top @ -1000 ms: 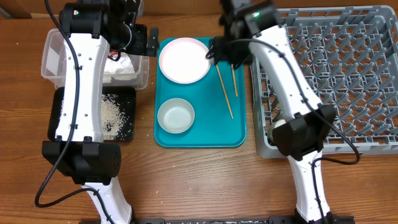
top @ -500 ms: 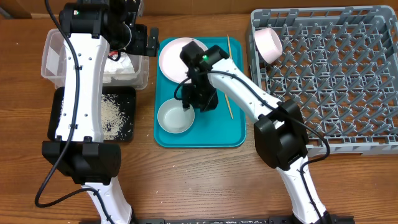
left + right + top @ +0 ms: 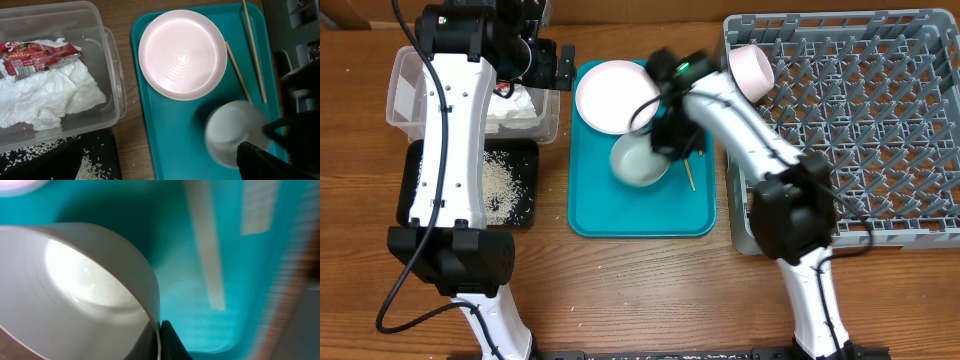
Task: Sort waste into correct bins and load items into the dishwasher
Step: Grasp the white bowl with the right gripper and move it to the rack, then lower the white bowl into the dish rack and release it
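A lab tabletop set-up — wooden table, teal tray, grey dish rack.

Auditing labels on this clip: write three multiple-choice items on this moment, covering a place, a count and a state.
1. Where is the small red printed snack wrapper? A) black tray B) clear plastic tub C) grey rack
2. How many thin wooden chopsticks lie on the teal tray? A) two B) one C) four
3. The right gripper is: A) open, empty B) out of view C) shut on the white bowl
1B: it lies with the crumpled white napkin in the tub. 2A: the left wrist view shows a pair. 3C: it pinches the bowl's rim.
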